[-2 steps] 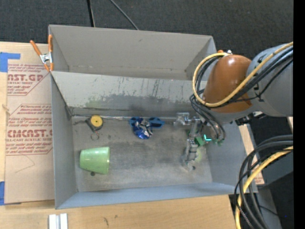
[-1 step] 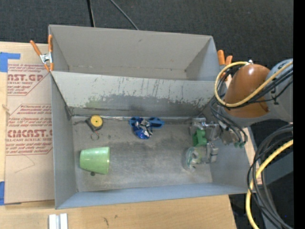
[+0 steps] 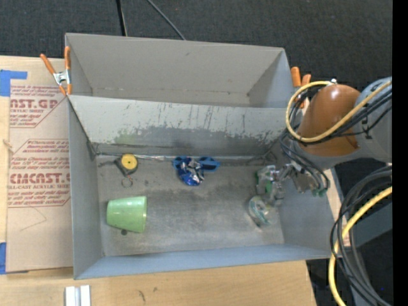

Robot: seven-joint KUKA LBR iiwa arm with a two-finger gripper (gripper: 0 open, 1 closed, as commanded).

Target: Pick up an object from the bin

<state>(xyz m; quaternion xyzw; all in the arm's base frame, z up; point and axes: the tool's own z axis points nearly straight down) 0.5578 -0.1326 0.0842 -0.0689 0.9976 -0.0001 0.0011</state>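
Near the bin's right wall (image 3: pixel 303 227) hangs the tool (image 3: pixel 271 187), open floor (image 3: pixel 204 218) leftward; grip unclear.

The bin (image 3: pixel 197 225) is grey metal, matt, its far wall scratched and scuffed. The green cup (image 3: pixel 127 213) at near left looks smooth matt plastic. The crumpled blue thing (image 3: pixel 193 169) looks glossy.

Single overhead camera, tilted.
It looked down into the grey bin (image 3: pixel 191 116) from above and slightly to one side, near enough to frame it whole, the arm (image 3: pixel 328 120) at the right.
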